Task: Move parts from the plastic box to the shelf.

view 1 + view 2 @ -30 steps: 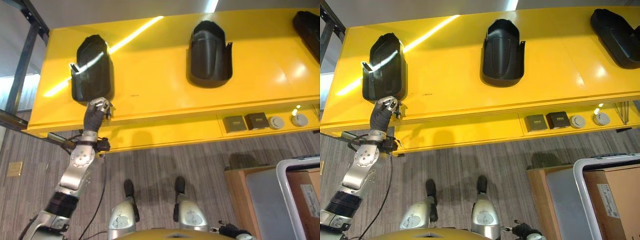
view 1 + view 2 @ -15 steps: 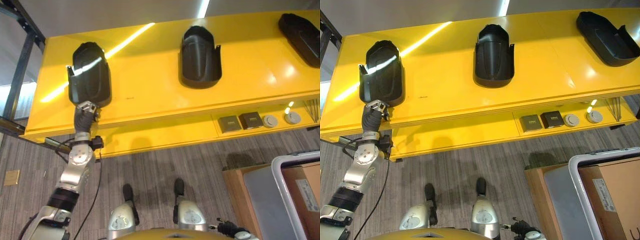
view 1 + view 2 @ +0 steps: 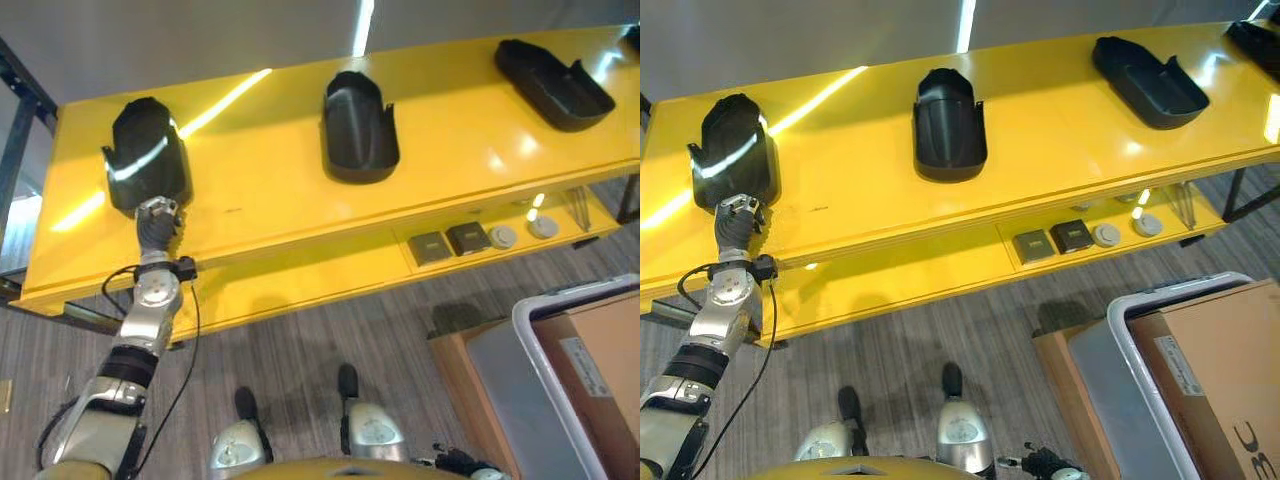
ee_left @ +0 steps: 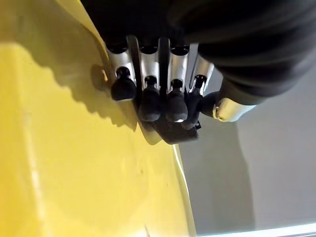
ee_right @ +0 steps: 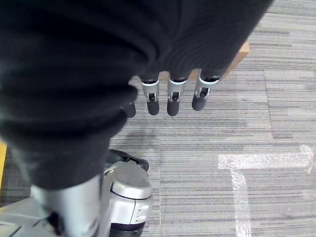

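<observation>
Up at the shelf's (image 3: pixel 300 190) left end, the left hand (image 3: pixel 155 220) rests against the near edge of the black part (image 3: pixel 145 165) set there; its wrist view shows fingers (image 4: pixel 148 101) curled, gripping that edge, so letting go before backing off seems wisest, while the right hand (image 5: pixel 170 96) hangs released over the floor.

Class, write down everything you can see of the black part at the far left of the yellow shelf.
The black part looks like glossy moulded plastic: a scoop-shaped shell, rounded at its far end, with raised side walls. It lies on the yellow shelf, leftmost of the black parts there. The left hand is at its near edge, fingers curled against it.
</observation>
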### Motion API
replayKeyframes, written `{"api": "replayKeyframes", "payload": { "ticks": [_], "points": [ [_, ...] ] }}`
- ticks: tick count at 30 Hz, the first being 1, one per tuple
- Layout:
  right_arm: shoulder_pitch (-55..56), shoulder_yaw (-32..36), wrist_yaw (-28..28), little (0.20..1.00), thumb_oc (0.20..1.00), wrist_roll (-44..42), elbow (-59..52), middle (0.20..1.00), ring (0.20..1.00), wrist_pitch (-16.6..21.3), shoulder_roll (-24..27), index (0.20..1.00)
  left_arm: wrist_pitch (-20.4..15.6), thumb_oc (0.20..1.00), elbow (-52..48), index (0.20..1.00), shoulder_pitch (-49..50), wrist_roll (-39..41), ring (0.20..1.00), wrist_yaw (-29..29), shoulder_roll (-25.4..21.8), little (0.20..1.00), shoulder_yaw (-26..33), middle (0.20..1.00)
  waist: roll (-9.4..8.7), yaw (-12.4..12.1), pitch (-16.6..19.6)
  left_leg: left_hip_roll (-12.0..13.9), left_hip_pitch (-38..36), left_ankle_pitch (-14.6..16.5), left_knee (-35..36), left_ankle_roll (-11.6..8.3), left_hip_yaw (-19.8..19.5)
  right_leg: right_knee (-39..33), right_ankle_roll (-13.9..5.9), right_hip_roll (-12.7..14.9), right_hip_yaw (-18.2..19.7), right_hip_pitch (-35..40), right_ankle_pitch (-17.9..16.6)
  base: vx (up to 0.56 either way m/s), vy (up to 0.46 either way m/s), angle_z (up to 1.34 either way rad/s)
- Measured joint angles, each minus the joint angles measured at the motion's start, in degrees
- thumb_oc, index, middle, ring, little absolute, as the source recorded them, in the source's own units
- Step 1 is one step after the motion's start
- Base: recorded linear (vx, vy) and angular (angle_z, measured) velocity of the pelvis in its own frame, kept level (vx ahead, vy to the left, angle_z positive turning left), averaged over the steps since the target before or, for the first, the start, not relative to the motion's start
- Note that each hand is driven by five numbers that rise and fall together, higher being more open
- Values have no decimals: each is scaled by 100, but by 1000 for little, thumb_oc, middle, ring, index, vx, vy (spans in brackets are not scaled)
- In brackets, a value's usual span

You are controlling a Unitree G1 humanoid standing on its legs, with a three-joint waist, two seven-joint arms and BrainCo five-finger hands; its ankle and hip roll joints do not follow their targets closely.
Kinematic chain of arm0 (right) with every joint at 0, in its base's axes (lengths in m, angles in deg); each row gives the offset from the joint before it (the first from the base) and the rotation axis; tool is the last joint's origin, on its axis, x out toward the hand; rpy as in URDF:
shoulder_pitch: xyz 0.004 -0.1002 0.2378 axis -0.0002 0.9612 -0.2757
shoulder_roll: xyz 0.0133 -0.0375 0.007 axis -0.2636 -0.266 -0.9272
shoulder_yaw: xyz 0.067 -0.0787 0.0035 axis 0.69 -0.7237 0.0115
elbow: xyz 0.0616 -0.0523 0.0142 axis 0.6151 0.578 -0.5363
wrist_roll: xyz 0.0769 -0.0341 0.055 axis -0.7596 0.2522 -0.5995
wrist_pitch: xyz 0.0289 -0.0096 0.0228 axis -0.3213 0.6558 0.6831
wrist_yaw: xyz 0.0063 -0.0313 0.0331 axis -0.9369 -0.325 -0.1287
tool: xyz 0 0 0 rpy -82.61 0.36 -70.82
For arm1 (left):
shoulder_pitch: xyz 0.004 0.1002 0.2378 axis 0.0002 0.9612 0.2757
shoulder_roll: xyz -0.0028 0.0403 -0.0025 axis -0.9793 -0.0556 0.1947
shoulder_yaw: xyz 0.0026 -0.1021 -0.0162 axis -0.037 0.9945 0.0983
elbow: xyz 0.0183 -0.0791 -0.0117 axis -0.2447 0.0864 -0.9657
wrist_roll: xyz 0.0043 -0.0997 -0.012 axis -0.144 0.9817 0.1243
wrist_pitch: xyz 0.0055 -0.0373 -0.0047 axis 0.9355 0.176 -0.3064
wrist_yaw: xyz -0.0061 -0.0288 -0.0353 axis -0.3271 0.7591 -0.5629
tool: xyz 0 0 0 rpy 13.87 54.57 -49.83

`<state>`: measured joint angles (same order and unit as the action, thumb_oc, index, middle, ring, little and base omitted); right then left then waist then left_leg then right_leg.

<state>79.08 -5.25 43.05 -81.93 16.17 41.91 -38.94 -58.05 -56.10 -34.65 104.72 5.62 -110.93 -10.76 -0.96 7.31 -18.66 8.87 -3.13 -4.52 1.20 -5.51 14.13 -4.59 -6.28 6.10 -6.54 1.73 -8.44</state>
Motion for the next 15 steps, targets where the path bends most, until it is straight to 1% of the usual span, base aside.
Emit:
{"api": "replayKeyframes", "payload": {
  "ticks": [1, 4, 11, 15],
  "points": [
    [8, -6, -2, 1000, 1000, 38, 3, 1000, 1000, 4, 0, 1000, 3, 200, 58, 200, -16, 1, 200, -1, 1, 200, 1, 200, -13, 57, 19, 4, -2, 0, 2, -1, -1, 1, 4, -4, 2, 1, 3, 0, 0, 0],
    [13, -108, -90, 1000, 1000, 72, 4, 1000, 1000, 7, 7, 1000, 11, 200, 327, 200, -203, 18, 200, -5, -4, 200, 4, 200, -11, 85, 28, 18, -3, -5, -10, 5, 12, 5, 10, -22, 31, -6, 0, 0, 0, 0],
    [13, -115, -109, 1000, 1000, 73, 5, 1000, 1000, 13, 2, 1000, 16, 200, 362, 200, -248, 60, 200, -2, -5, 200, 5, 200, -10, 83, 32, 25, 1, -4, -9, 3, 82, 40, 28, -31, 110, -75, -12, -8, -10, -6],
    [14, -115, -107, 1000, 1000, 74, 13, 1000, 1000, 42, 1, 1000, -36, 200, 358, 200, -247, 60, 200, 159, -5, 200, 0, 200, -9, 64, 33, 25, 7, -5, -8, 3, 83, 44, 32, -31, 111, -85, -15, 0, 0, 0]
  ]
}}
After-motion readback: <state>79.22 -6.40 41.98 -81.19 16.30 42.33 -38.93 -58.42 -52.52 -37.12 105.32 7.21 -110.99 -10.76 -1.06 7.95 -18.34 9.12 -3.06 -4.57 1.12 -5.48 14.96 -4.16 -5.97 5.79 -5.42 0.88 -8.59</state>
